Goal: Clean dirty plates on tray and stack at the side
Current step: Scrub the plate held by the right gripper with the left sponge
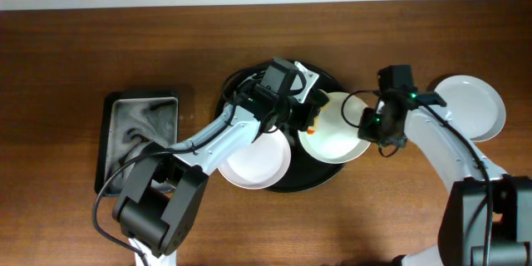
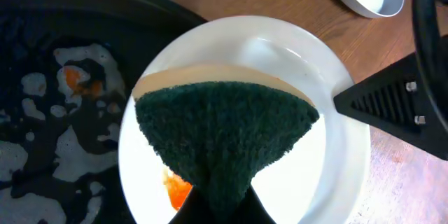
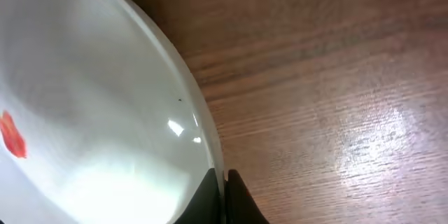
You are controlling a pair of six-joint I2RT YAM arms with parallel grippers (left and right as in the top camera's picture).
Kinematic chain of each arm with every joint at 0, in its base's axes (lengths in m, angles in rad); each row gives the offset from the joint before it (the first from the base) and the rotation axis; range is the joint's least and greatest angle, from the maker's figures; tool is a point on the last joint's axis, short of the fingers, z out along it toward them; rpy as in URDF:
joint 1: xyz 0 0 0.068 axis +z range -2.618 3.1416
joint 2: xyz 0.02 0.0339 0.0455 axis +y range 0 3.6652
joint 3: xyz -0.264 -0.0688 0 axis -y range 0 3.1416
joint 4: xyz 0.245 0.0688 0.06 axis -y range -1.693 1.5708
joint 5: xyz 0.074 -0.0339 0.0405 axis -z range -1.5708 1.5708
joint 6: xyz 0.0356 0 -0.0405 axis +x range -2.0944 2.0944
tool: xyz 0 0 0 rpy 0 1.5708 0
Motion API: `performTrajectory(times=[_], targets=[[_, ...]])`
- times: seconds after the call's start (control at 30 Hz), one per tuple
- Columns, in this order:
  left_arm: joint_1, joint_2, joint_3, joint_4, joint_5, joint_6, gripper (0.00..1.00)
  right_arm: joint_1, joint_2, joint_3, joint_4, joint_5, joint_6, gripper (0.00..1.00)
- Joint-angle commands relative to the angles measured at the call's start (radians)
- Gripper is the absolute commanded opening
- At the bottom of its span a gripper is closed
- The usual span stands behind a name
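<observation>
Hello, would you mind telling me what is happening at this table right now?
The left gripper holds a green sponge over the smeared plate on the black tray, while the right gripper pinches that plate's rim. Its orange smear is not yet wiped. A second plate lies on the tray too; a third plate sits on the table at the side.

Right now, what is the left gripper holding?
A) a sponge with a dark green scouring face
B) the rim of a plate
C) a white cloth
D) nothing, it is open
A: the left gripper is shut on the green-faced sponge, held over the smeared plate.
</observation>
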Motion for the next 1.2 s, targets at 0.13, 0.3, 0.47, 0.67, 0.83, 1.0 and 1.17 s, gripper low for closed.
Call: performTrajectory(times=[0.13, 0.3, 0.47, 0.67, 0.83, 1.0, 1.17], targets=[[-0.017, 0.062, 0.010, 0.030, -0.017, -0.206, 0.03, 0.082, -0.024, 0.045, -0.001, 0.204, 0.042, 0.04], [-0.058, 0.105, 0.010, 0.052, 0.062, -0.335, 0.02, 0.082, -0.024, 0.045, -0.003, 0.204, 0.042, 0.04], [-0.081, 0.202, 0.010, 0.130, 0.144, -0.417, 0.01, 0.086, -0.024, 0.046, -0.021, 0.227, 0.042, 0.04], [-0.080, 0.223, 0.010, 0.054, 0.038, -0.416, 0.00, 0.086, -0.025, 0.060, -0.036, 0.231, 0.041, 0.04], [-0.061, 0.226, 0.010, 0.003, -0.058, -0.416, 0.00, 0.086, -0.025, 0.072, -0.054, 0.238, 0.041, 0.04], [-0.046, 0.226, 0.010, -0.006, -0.116, -0.423, 0.00, 0.087, -0.025, 0.072, -0.058, 0.246, 0.041, 0.04], [-0.046, 0.226, 0.010, -0.015, -0.134, -0.423, 0.00, 0.084, -0.025, 0.071, -0.058, 0.245, 0.042, 0.04]])
